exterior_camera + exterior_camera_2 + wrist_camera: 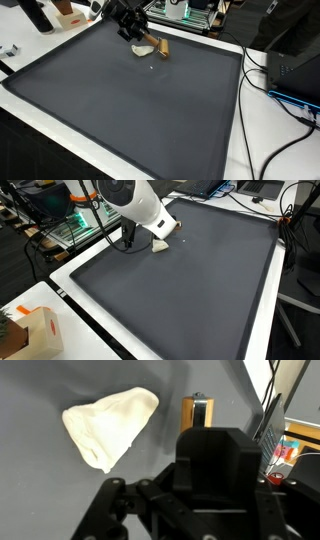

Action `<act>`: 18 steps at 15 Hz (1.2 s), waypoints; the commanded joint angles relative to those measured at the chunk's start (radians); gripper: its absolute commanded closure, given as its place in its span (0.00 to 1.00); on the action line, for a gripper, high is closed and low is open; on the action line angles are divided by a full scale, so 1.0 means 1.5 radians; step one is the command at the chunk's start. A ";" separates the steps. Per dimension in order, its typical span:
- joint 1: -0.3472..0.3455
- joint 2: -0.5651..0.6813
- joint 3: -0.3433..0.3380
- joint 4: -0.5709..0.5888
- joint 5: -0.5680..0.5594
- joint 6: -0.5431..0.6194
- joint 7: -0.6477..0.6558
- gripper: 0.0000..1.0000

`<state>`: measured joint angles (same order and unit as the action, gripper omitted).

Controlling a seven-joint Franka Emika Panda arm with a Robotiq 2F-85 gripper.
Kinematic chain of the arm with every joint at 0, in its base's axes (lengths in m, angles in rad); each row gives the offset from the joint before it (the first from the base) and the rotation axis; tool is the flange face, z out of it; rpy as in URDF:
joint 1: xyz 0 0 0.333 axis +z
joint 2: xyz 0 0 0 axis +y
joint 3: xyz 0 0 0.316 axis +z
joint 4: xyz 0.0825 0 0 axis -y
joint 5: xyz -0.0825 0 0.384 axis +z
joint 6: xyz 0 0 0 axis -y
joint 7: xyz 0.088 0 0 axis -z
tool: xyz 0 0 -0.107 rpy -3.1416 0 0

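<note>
Wrist view puts the dough [108, 425] in the upper left, a pale cream lump lying flat on the dark mat [40, 500]. Its long axis runs on a slant, from a broad, rounded end at the lower left up to a narrower end at the upper right. That narrow end points toward the roller [198, 415], a small tan wooden tool just beside it, with a thin strip of mat showing between the two. The roller's long axis runs up and down in this view, and its far end carries a dark patch (too small to make out).

In an exterior view the dough [143, 50] and the roller [161, 46] lie side by side near the far edge of the mat [150, 110], the roller set at a slant. The gripper [132, 36] hangs just above the dough and holds the roller by its handle. In the wrist view only its black body and linkages fill the lower frame, with the fingertips out of sight.

In an exterior view the dough [160, 247] shows just past the white arm [140, 202]. The mat covers a white table [75, 280], and a cardboard box [35, 330] stands at the near corner, well apart from the dough.
</note>
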<state>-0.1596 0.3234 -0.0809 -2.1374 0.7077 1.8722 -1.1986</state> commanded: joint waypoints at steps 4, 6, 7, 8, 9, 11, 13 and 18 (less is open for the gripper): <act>-0.021 0.017 0.004 0.025 0.007 -0.051 0.041 0.79; -0.023 0.016 0.004 0.026 0.008 -0.058 0.056 0.79; -0.023 0.013 0.003 0.025 0.007 -0.060 0.064 0.79; -0.023 0.011 0.003 0.025 0.005 -0.062 0.070 0.79; -0.023 0.009 0.002 0.025 0.003 -0.064 0.079 0.79; -0.023 0.002 0.001 0.025 0.003 -0.066 0.100 0.79; -0.021 -0.005 0.001 0.025 -0.001 -0.068 0.118 0.79; -0.013 -0.040 0.000 0.020 -0.023 -0.066 0.158 0.79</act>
<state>-0.1789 0.3187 -0.0809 -2.0945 0.7024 1.8005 -1.0123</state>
